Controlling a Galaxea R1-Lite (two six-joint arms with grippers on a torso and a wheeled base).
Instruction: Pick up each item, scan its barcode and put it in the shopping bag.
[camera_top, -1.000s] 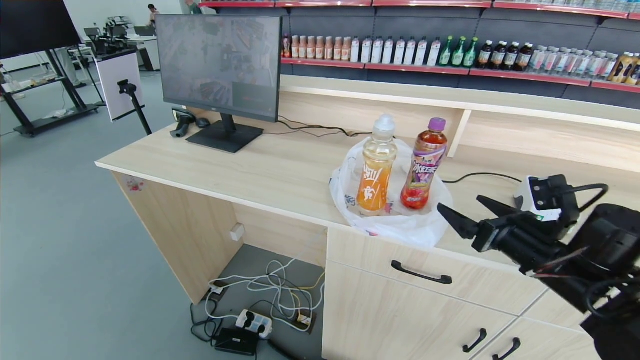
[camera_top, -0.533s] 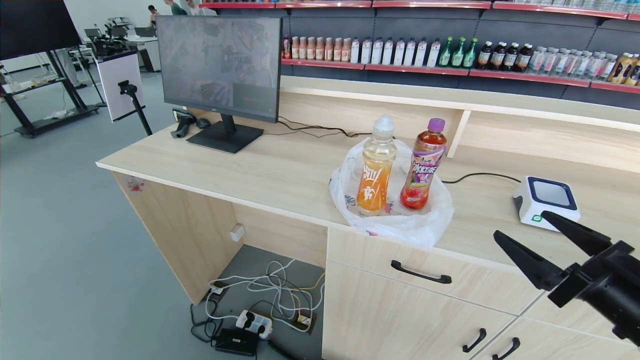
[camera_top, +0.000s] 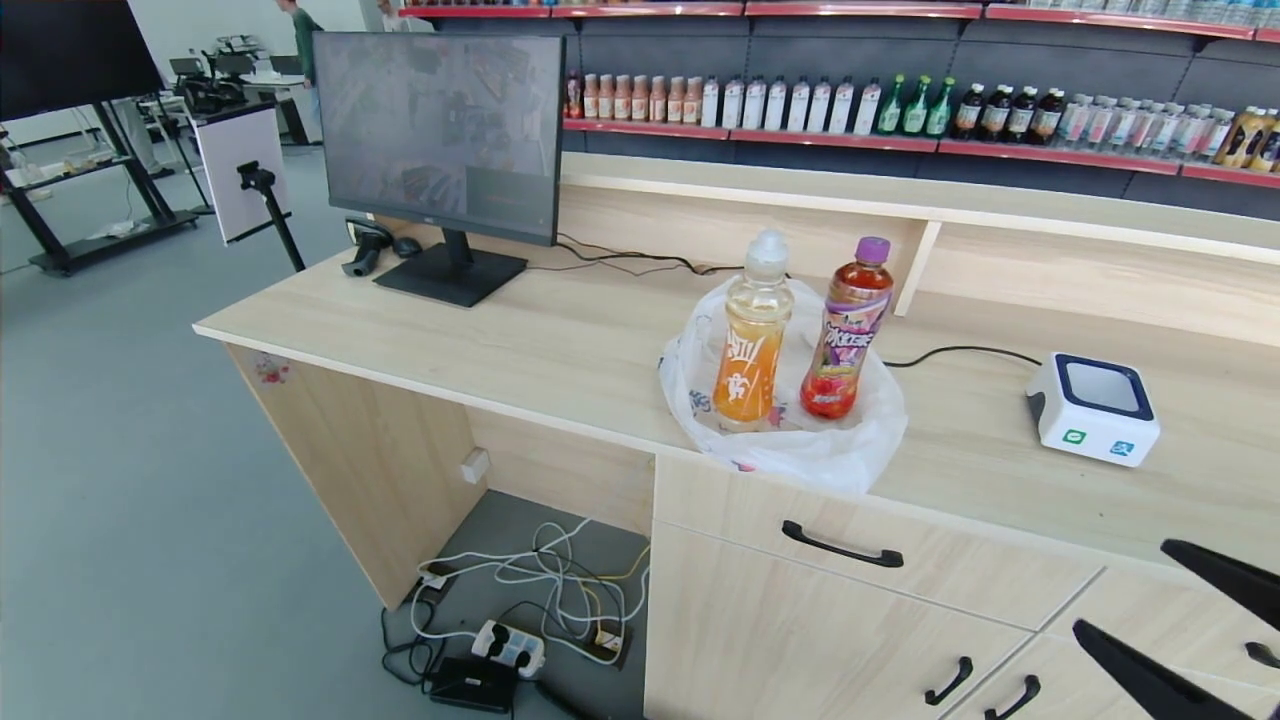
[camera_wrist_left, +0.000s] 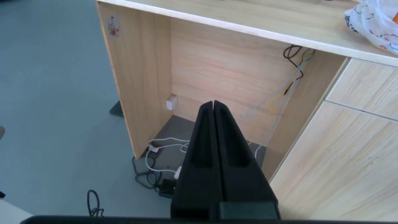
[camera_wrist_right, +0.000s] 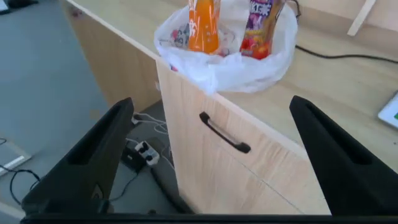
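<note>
Evidently the bagging step looks done for what can be seen: the orange bottle (camera_top: 750, 340) and the red bottle (camera_top: 845, 335) both stand upright, side by side and just apart, inside the bag (camera_top: 800, 455), whose white plastic is slumped around their bases near the front edge of the counter (camera_top: 560, 345). To the right of the bag, well apart from it, sits the scanner (camera_top: 1095, 405), window up, with nothing over it. The right gripper (camera_top: 1119, 583) hangs at the near right, in front of the drawers (camera_top: 850, 570) and above counter height, jaws spread wide and empty. The left gripper (camera_wrist_left: 213, 106) points nearly level, above counter height, its fingers pressed together on nothing. My reading is that the task sits at its end (or between items, if more are to come). A further item would call for the right arm to reach over the counter, grasp it, turn its barcode to the scanner window, then lower it into the bag without toppling the two bottles.
</note>
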